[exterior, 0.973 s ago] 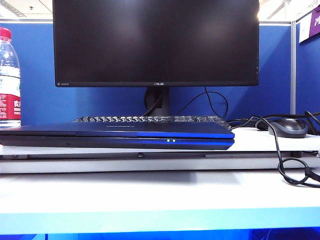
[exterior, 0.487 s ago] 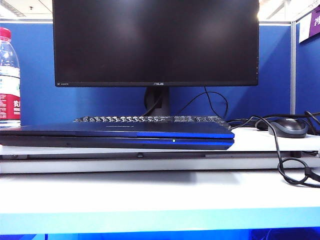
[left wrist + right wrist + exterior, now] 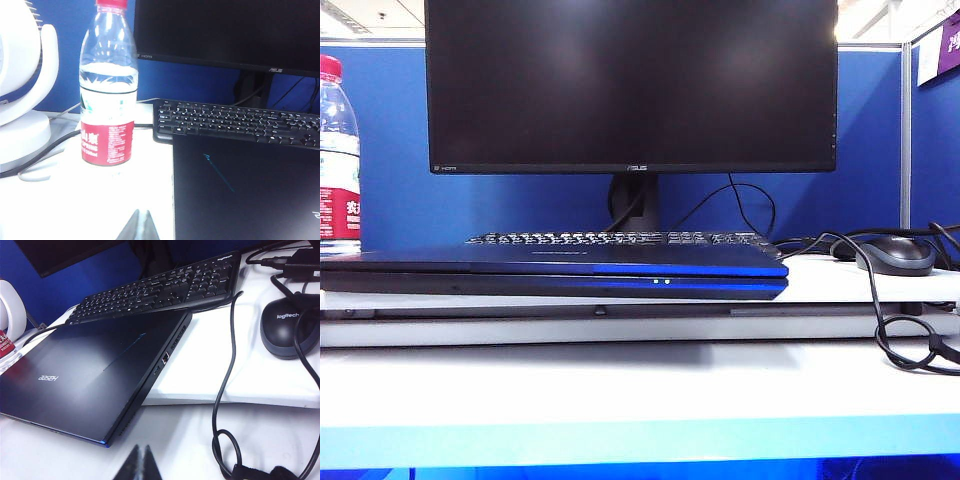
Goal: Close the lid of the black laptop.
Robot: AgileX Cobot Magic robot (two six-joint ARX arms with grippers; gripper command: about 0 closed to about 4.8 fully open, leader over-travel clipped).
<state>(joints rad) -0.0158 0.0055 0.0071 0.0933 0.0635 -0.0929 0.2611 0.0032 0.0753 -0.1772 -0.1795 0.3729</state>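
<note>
Black laptop (image 3: 555, 272) flat, lid (image 3: 85, 370) down, long axis left-right

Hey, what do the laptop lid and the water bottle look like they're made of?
The lid, shut flat, looks like glossy black plastic or coated metal: it mirrors blue light and a faint streak, so I can't tell which. The bottle looks like clear thin plastic: you see water through it, with a red printed label wrap.

black laptop (image 3: 555, 272), lid (image 3: 555, 258) flat shut
</note>
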